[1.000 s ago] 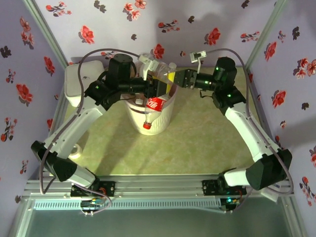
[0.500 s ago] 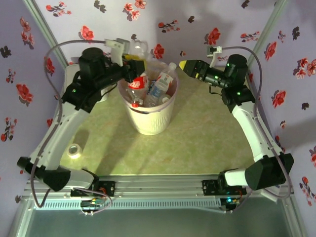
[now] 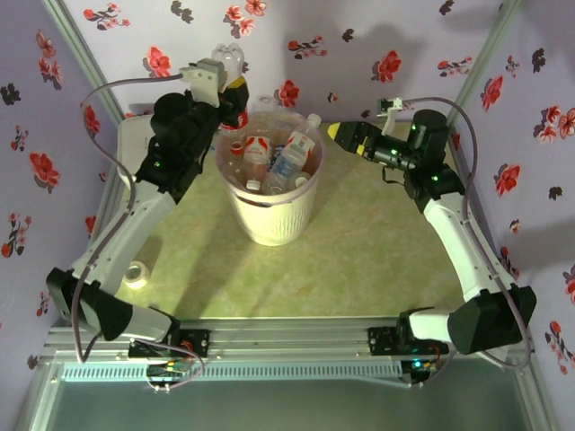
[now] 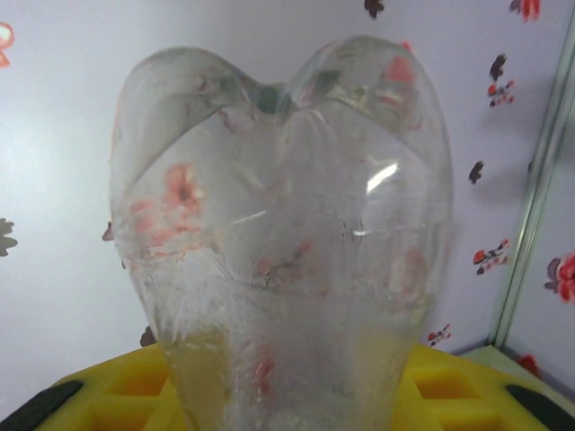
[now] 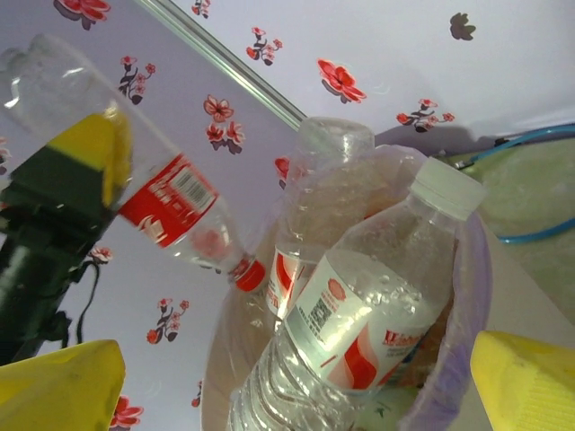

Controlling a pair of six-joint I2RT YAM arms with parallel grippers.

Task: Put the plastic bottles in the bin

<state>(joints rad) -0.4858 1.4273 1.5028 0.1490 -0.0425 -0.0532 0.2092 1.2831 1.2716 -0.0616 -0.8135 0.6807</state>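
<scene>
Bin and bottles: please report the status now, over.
Left gripper shut on red-label bottle, cap down, above bin. Right gripper open, beside bin. Bin crowded with bottles.

The bottle [image 4: 278, 242] between the yellow pads [image 4: 117, 400] of my left gripper [image 4: 283, 395] is thin clear plastic, glossy and dented, while the pads themselves look matt and faintly spongy. The bottles in the bin [image 5: 359, 332] are the same shiny clear plastic, with slick printed labels and a duller white cap [image 5: 446, 187]; the bin [image 3: 269, 224] is cream plastic under a filmy, translucent liner bag [image 5: 472, 269]; the table [image 3: 377, 260] is a smooth, faintly sheened green sheet; the frame rail [image 3: 287, 339] is brushed metal.
</scene>
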